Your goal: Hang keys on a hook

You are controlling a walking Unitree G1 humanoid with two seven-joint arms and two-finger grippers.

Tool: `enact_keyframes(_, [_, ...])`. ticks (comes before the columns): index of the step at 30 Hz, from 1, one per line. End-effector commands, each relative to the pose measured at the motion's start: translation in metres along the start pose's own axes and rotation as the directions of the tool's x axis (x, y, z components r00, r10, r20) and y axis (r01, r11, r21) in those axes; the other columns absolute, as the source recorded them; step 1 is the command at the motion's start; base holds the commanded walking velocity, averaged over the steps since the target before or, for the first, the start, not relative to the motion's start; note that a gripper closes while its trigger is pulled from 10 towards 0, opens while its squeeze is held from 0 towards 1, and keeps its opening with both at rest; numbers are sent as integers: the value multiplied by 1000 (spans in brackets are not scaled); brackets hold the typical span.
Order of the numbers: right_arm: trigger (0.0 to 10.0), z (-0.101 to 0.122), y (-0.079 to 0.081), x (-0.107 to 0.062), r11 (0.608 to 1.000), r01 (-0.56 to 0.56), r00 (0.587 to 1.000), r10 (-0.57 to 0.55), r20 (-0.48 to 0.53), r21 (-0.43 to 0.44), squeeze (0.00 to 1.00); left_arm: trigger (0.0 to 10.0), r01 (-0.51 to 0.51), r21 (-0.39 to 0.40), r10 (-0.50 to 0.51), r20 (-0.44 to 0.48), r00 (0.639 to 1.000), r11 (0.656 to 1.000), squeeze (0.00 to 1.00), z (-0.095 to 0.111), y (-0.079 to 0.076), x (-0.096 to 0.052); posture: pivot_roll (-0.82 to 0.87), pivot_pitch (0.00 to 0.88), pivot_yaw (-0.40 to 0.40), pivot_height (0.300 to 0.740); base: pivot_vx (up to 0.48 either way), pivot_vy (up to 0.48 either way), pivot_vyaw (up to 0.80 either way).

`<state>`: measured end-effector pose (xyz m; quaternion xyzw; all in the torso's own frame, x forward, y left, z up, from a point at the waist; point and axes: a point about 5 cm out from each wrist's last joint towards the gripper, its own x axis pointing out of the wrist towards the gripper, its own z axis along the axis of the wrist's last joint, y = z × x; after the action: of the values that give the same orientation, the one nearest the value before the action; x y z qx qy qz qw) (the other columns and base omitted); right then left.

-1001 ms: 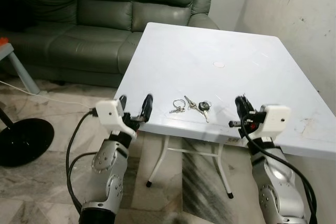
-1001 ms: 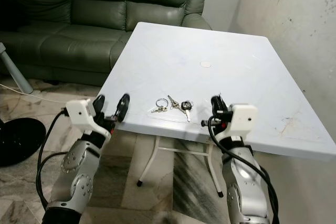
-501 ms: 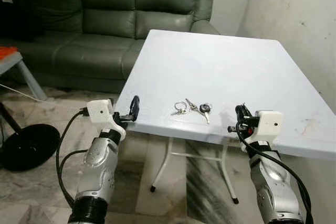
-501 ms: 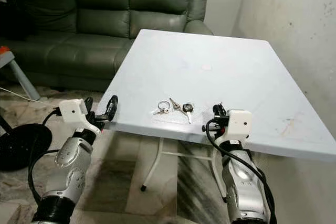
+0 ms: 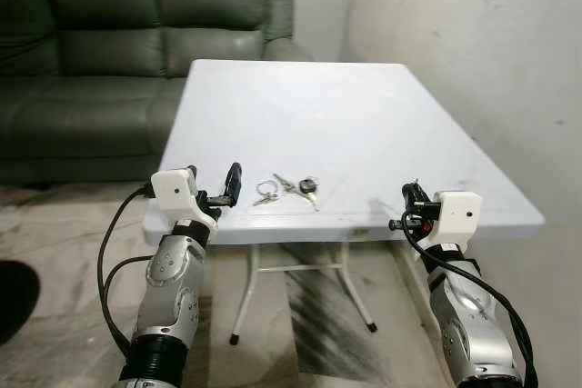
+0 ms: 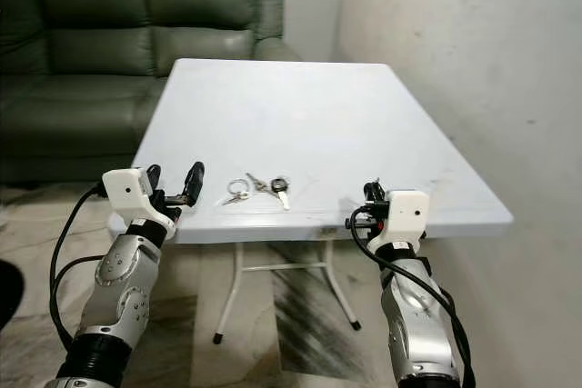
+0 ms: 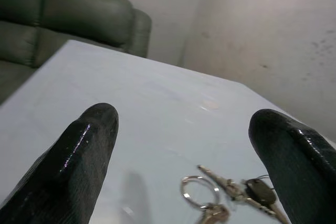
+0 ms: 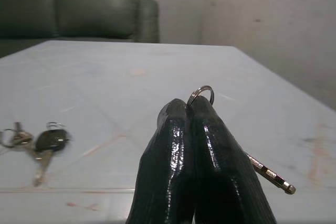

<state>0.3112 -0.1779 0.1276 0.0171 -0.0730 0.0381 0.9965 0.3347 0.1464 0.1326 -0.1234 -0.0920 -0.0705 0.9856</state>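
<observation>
smooth white table (image 5: 364, 124) | metal keys (image 5: 286, 190) flat | left gripper (image 5: 215, 190) fingers spread | right gripper (image 8: 195, 109) fingers pinching round key ring (image 8: 201, 94)

Nothing readable is showing anywhere: no words, labels, brands or numbers on the table (image 5: 364, 124), the keys (image 5: 289, 190) or the wall (image 5: 473, 34).

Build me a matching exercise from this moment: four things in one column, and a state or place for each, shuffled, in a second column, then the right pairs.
Things:
1. left gripper
2. right gripper
3. bunch of keys
4. sofa

States or places:
A. stands beyond the far side of the table
B. open, at the table's near edge
C. shut on a small key ring
D. lies loose on the tabletop between the two arms

Pairs: 1-B, 2-C, 3-D, 4-A
</observation>
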Motion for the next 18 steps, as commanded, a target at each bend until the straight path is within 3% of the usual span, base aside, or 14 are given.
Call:
enact_keyframes(1, [10000, 4, 1, 4, 1000, -1, 1000, 2, 19, -14, 0, 10000, -3, 15, 3, 24, 1000, 1000, 0, 5, -1, 1, 24, 9, -59, 740, 0, 0, -738])
enact_keyframes(18, [10000, 9, 3, 9, 1000, 13, 999, -12, 35, -14, 0, 10000, -29, 43, 27, 30, 999, 999, 0, 8, 4, 4, 24, 18, -65, 740, 0, 0, -735])
